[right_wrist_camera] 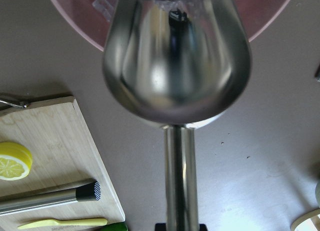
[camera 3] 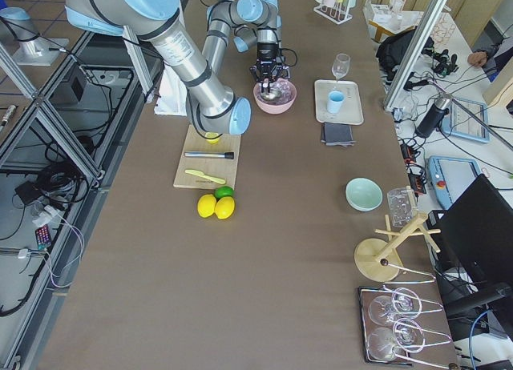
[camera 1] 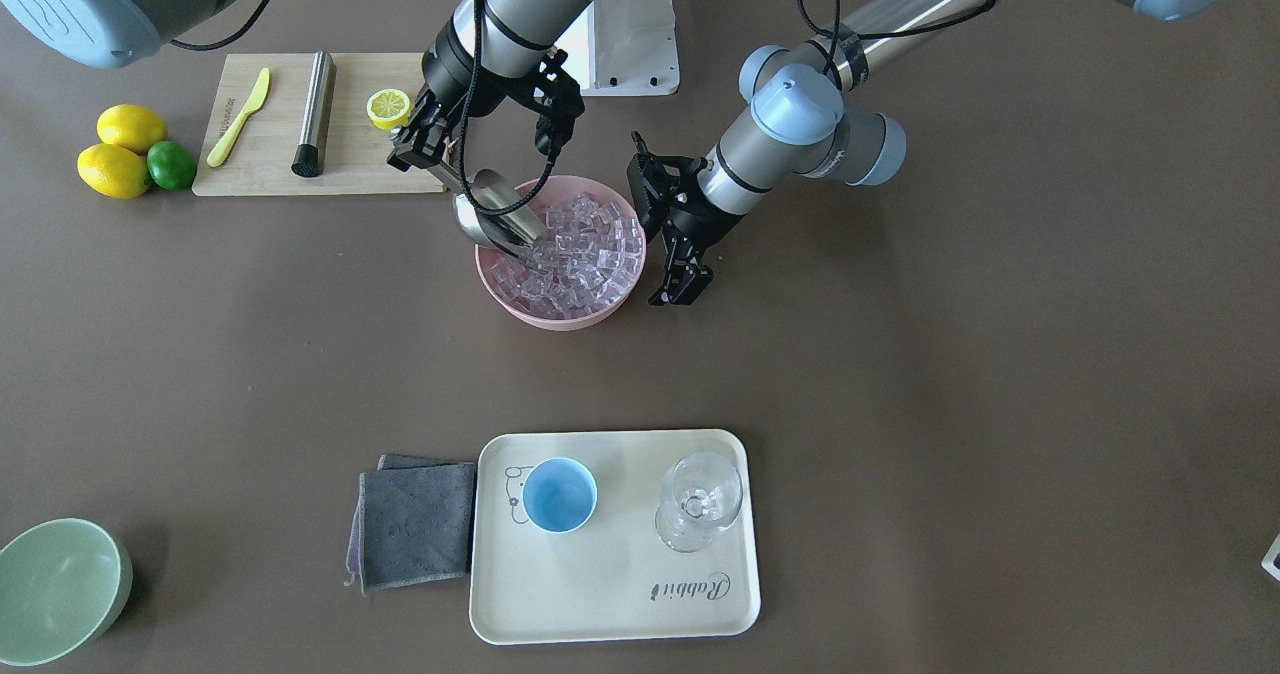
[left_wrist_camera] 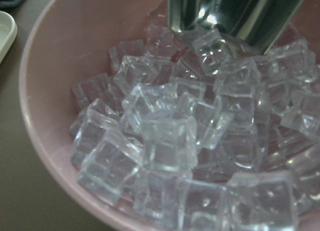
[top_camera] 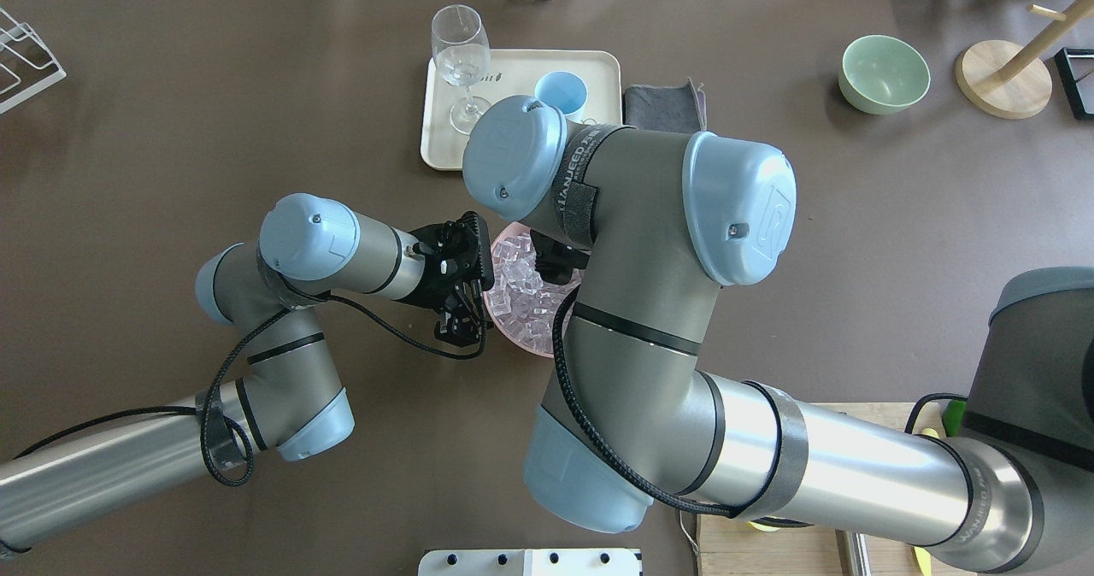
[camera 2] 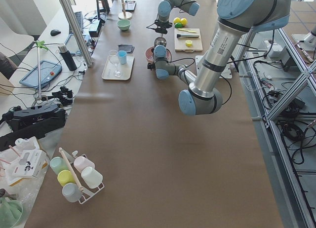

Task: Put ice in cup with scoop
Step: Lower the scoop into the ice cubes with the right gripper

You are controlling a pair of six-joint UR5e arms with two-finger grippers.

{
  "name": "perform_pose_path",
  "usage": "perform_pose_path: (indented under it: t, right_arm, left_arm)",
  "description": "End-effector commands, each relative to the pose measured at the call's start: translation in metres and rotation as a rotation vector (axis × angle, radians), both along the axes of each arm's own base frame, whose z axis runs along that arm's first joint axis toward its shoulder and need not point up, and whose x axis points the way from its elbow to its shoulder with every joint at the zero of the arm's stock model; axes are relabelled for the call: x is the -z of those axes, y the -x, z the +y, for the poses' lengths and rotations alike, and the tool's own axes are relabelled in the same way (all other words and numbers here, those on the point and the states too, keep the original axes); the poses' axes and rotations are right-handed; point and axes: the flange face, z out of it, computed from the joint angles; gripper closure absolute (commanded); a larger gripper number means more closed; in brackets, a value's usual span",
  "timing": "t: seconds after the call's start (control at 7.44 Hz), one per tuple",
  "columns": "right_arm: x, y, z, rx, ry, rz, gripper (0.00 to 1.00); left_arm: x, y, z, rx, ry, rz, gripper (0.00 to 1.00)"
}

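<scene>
Over the pink bowl (camera 1: 560,320), your right gripper (camera 1: 425,152) was clamped on the short handle of the scoop (camera 1: 490,216). The trough was tilted down with its lip among the ice (camera 1: 585,244). You got that from the front-facing camera. From overhead, the right arm's own bulk covered the scoop and those fingers, leaving just part of the bowl and its cubes showing.

The left wrist camera gave you a close view of the scoop's steel lip sitting between cubes at the far side of the heap. The right wrist camera showed the trough's polished back and the handle running down to the bottom edge, with the bowl's rim beyond.

Your left gripper (camera 1: 682,284) hung just beside the bowl on the robot's left. Its jaws were apart, but I could not tell whether they touched the rim.

The cup (camera 1: 559,495) stood on the cream tray (camera 1: 610,626), well apart from the bowl and near a stemmed glass (camera 1: 700,502). The front and overhead views looked down into its blue inside.
</scene>
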Motion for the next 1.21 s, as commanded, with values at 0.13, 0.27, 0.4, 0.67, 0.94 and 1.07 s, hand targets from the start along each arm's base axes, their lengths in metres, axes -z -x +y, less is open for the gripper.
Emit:
perform_pose_path:
  t: [0.13, 0.27, 0.4, 0.67, 0.94, 1.07]
  right_arm:
    - [-0.001, 0.019, -0.002, 0.016, -0.046, -0.072, 1.0]
    - [-0.005, 0.021, -0.003, 0.016, -0.059, -0.098, 1.0]
    - [-0.009, 0.019, -0.002, 0.016, -0.076, -0.129, 1.0]
    - [-0.028, 0.001, 0.007, 0.02, -0.116, -0.208, 1.0]
    - [-0.04, -0.004, 0.011, 0.018, -0.147, -0.299, 1.0]
    - [-0.044, -0.003, 0.01, 0.008, -0.162, -0.338, 1.0]
  left_arm:
    - [0.0, 0.0, 0.0, -0.001, 0.0, 0.0, 0.01]
    - [0.0, 0.0, 0.0, -0.001, 0.0, 0.0, 0.01]
    - [0.0, 0.0, 0.0, -0.001, 0.0, 0.0, 0.01]
    - [0.0, 0.0, 0.0, -0.001, 0.0, 0.0, 0.01]
    - [0.0, 0.0, 0.0, -0.001, 0.0, 0.0, 0.01]
    - [0.0, 0.0, 0.0, -0.001, 0.0, 0.0, 0.01]
